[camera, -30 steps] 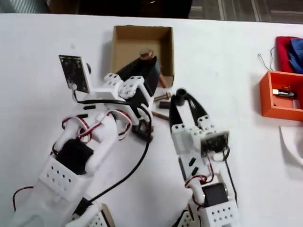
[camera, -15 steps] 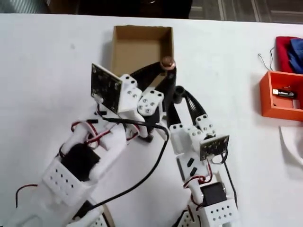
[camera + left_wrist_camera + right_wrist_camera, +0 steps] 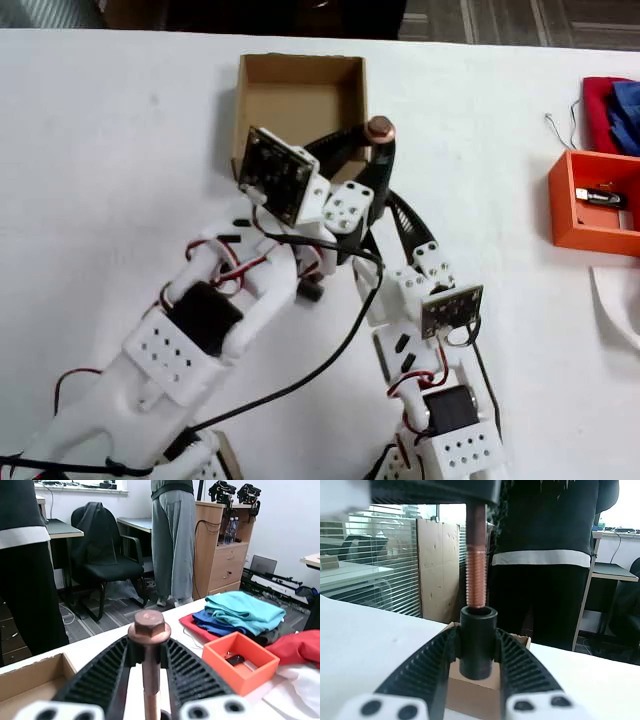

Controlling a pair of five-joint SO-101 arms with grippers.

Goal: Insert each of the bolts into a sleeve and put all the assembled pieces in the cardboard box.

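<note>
My left gripper (image 3: 376,142) is shut on a copper bolt (image 3: 379,129) just below its hex head (image 3: 149,625), holding it upright beside the cardboard box (image 3: 300,92). Directly under it my right gripper (image 3: 477,652) is shut on a black sleeve (image 3: 477,645), also upright. The bolt's threaded end (image 3: 476,580) comes straight down to the sleeve's mouth, and its tip sits just above the rim. In the high view the left gripper covers the sleeve, and one black finger (image 3: 405,217) of the right gripper shows beneath it.
An orange tray (image 3: 560,205) stands at the right edge, with red and blue cloth (image 3: 610,105) behind it. A small dark piece (image 3: 310,291) lies on the table under the left arm. The arms' bodies and cables take up the near side.
The left gripper has carried the bolt from beside the box rightward, turning it upright over the sleeve. The right arm has stayed almost still.
</note>
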